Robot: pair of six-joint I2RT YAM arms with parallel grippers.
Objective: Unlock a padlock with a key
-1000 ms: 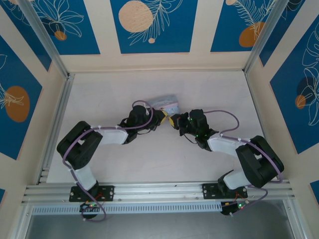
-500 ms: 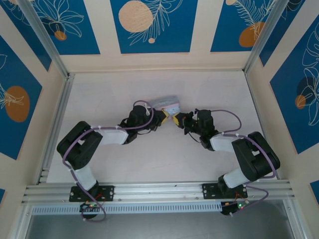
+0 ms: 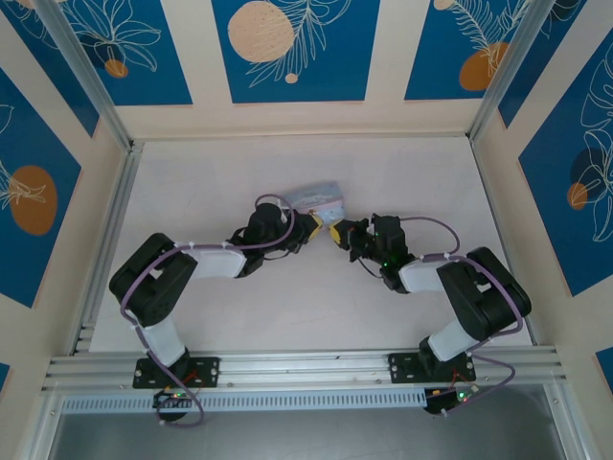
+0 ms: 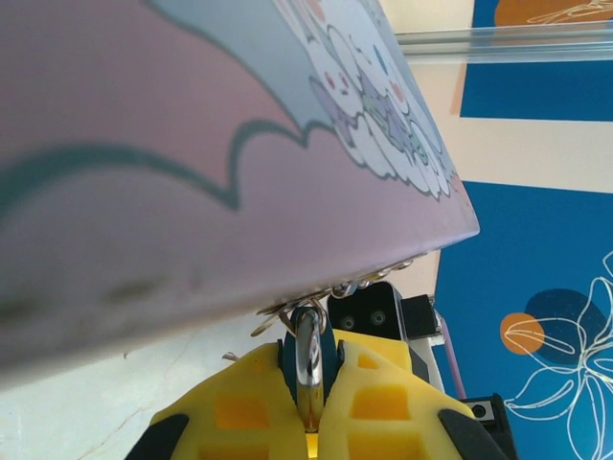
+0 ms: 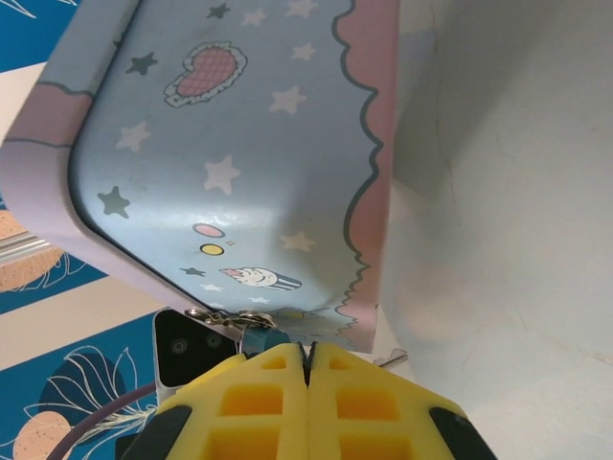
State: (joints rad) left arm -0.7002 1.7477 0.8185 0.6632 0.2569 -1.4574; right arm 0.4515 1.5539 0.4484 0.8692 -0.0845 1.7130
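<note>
**Item 1: padlock point(image 4: 308, 337).** You find it at the lower edge of the tin point(image 4: 239, 144), with its metal shackle upright and rising to the small metal rings point(image 4: 287, 311) on the tin's rim. From the right wrist camera it appears as a small bluish piece point(image 5: 261, 337) just under the same rings, just beside the yellow fingertips on their left.

**Item 2: left gripper point(image 4: 308, 364).** It is clenched on the padlock. The shackle stands in the slot between the two yellow fingers point(image 4: 244, 407), and the dark body shows on either side of it. From the overhead camera your left gripper point(image 3: 313, 228) sits at the near edge of the tin point(image 3: 316, 197).

**Item 3: right gripper point(image 5: 306, 369).** It is clenched, with the yellow fingers pressed flat together and only a thin seam between them. You cannot tell whether anything is pinched in that seam. Overhead, the right gripper point(image 3: 337, 233) faces the left one tip to tip, and the two are very near each other.

**Item 4: tin.** It is pastel blue with pink scalloped borders, stars and a heart. It rests on the white table point(image 3: 239, 172), just beyond both grippers.
</note>
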